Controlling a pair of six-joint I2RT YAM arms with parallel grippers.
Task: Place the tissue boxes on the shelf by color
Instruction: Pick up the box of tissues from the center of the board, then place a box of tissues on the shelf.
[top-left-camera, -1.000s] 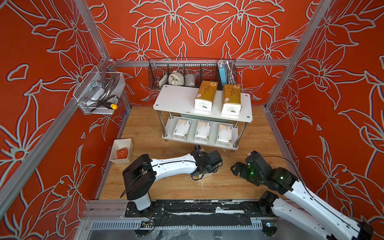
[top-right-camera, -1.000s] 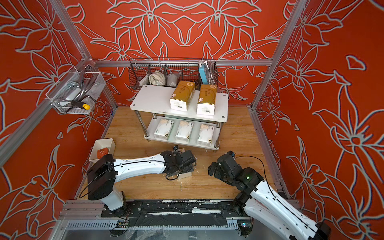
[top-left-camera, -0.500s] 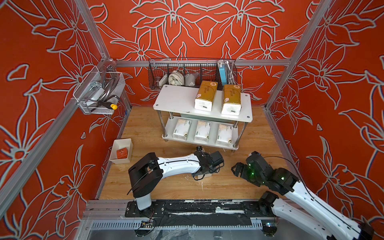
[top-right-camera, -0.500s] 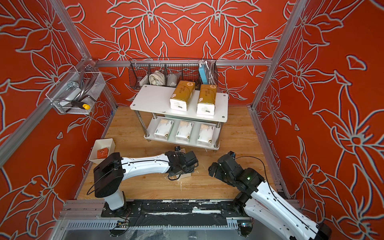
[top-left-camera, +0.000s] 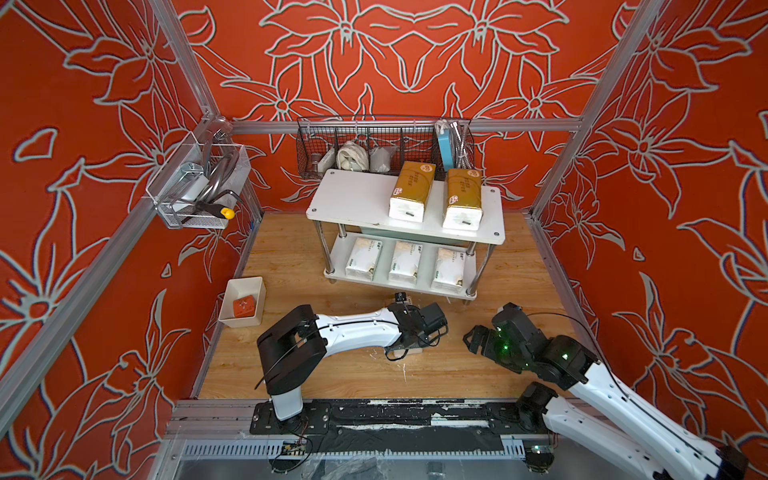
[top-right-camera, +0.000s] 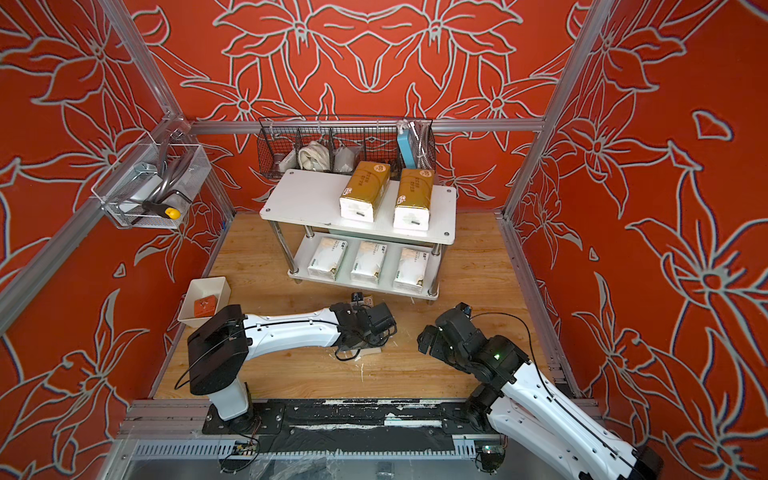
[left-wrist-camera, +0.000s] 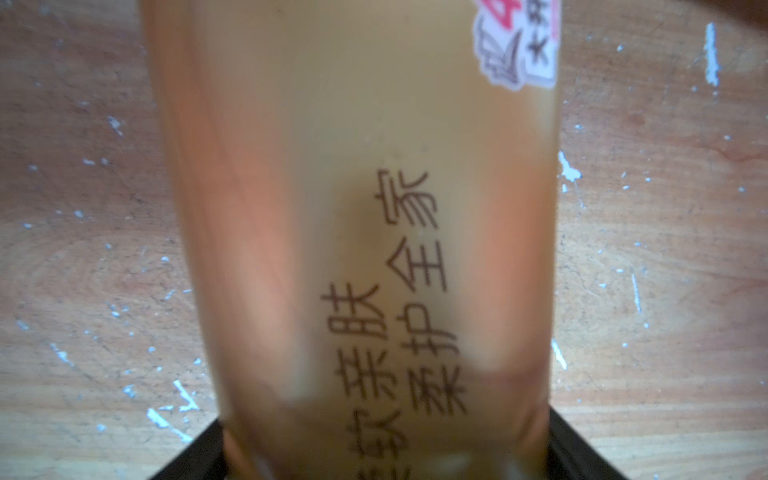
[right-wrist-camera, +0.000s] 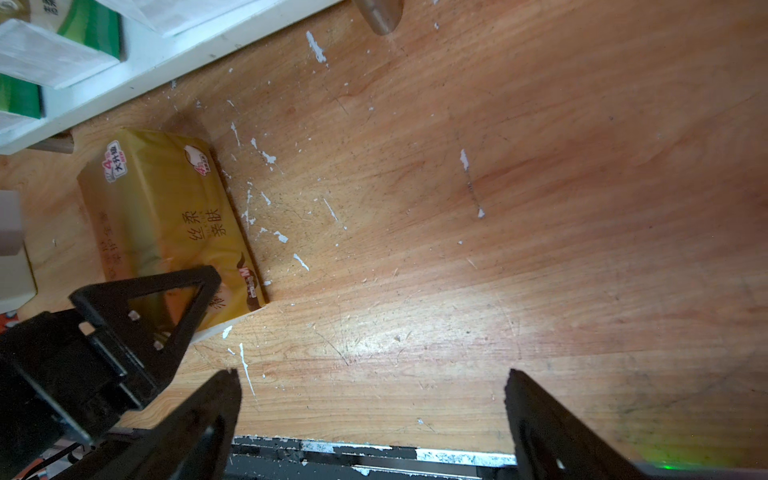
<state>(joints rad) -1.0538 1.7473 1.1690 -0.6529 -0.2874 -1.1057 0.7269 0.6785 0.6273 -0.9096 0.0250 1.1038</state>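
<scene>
"On the floor, just in front of the shelf (top-left-camera: 353, 199): what is under you?"

"The third gold pack (right-wrist-camera: 166, 216), lying flat on the wooden floor (right-wrist-camera: 498, 208). My left gripper (left-wrist-camera: 388, 453) straddles it, fingers (right-wrist-camera: 143, 284) closing on both long sides. They are still closing, so I do not call it grasped, and it is not lifted yet."

"Which step is that?"

"The pick of the last pack, I judge. Three white packs (top-left-camera: 405, 262) fill the lower tier. Two gold packs (top-left-camera: 411, 191) sit on the top one, with bare board beside them."

"And next?"

"Finish the grip, lift straight up, high enough to clear the top board's edge, then set it down parallel to its fellows. It is a soft brick in glossy film, with brown print and white ends. It may sag or slide, so I would squeeze firmly and move gently. The floor is scuffed wood grain flecked with white; the shelf is smooth white board on chrome legs."

"Your other hand?"

"My right gripper (right-wrist-camera: 372, 386) hangs well apart over bare floor, jaws spread wide, holding nothing."
</scene>
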